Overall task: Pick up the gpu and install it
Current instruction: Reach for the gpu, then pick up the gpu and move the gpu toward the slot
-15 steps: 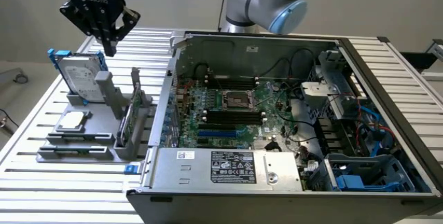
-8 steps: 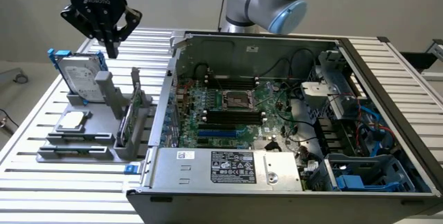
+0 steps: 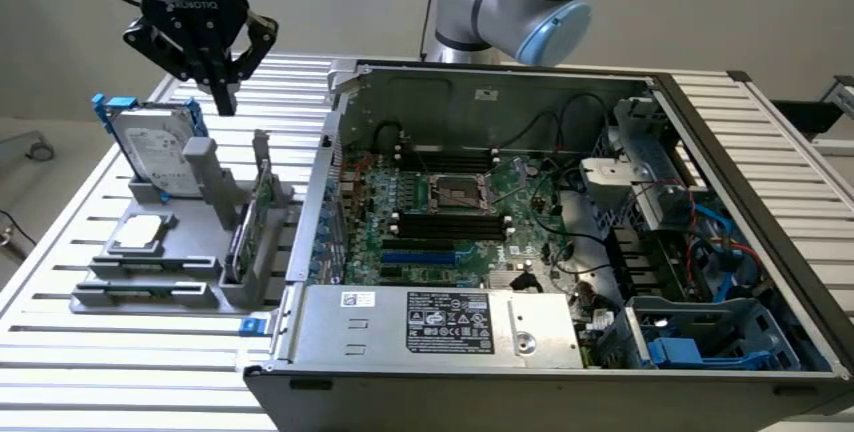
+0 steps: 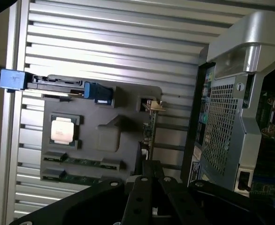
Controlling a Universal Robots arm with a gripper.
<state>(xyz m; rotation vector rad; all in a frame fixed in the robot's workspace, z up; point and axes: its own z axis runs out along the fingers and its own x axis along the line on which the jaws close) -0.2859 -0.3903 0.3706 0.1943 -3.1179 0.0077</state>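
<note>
The tool [image 3: 224, 100] hangs above the tabletop [image 3: 94, 362] with its fingers pressed together and nothing between them, tips pointing down. In the exterior view it sits over the far end of the grey holder [image 3: 150, 294], close to the blue-framed hard drive [image 3: 154, 147] that stands upright there.

The gpu [image 3: 258, 214] stands on edge in a slot of the same holder, on the side nearest the open computer case [image 3: 494, 70] and well below the tool. From the wrist view the card [image 4: 149, 126] shows as a thin line ahead of the tool [image 4: 147, 165], roughly in line with it. The small square chip [image 4: 62, 130] lies flat on the holder, apart from the card.

The step in hand, as I judge it, is the reach to the card, with no grasp made yet. Done well, it calls for three things:

- **Spread first:** the fingers need to part before they go down, since pressed-together tips would only knock the card's top edge.
- **Square the gap:** the opening should sit across the thin board, so the pads close on its flat faces rather than its ends.
- **Descend straight:** the holder's grey post [image 3: 203, 167] and the drive stand close by, and a slanted approach risks clipping either.

A grip low enough to catch board and shroud together would likely hold steadier than one on the bare rim.
</note>
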